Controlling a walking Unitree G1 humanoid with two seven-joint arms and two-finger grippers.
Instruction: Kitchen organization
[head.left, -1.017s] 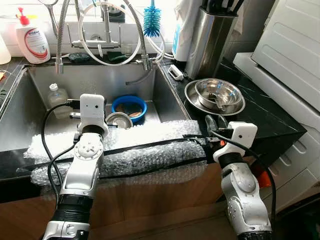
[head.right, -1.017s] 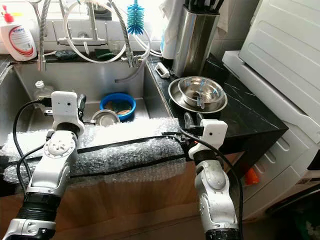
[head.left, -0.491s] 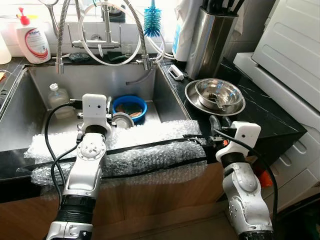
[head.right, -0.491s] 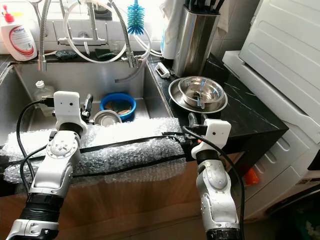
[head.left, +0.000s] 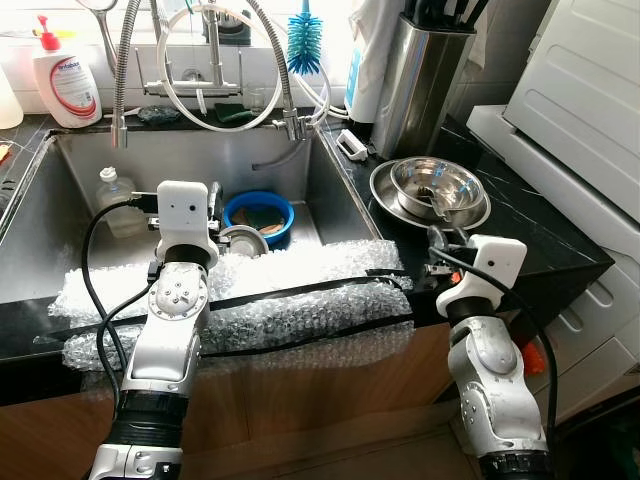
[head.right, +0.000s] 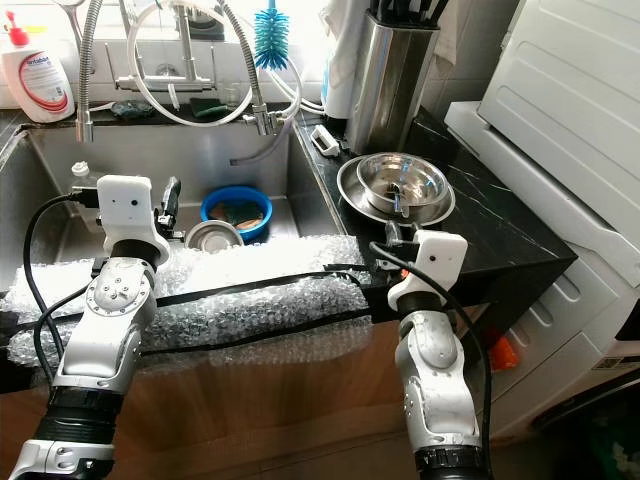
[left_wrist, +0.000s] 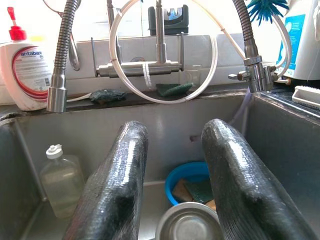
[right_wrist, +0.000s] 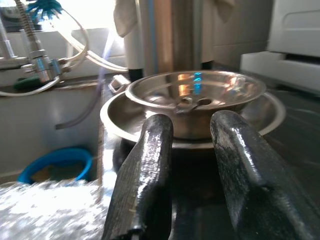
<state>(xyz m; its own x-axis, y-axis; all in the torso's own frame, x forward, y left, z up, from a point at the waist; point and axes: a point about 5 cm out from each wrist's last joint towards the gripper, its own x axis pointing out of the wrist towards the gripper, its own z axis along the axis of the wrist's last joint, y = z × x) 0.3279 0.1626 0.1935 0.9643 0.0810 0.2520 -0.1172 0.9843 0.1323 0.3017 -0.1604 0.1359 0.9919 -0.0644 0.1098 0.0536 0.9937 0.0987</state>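
Stacked steel bowls (head.left: 432, 190) sit on black counter (head.left: 520, 225), right of sink (head.left: 70, 190). Right gripper (right_wrist: 192, 165), fingers spread, hovers just near of them. Left gripper (left_wrist: 172, 175), also spread, over sink above small steel dish (head.left: 240, 240) & blue bowl (head.left: 258, 212).

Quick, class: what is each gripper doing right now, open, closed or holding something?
Left gripper: open, holding nothing, over the sink.
Right gripper: open, holding nothing, facing the steel bowls.

Silver jointed arms, white wrist boxes, looping black cables, glossy black two-finger hands.
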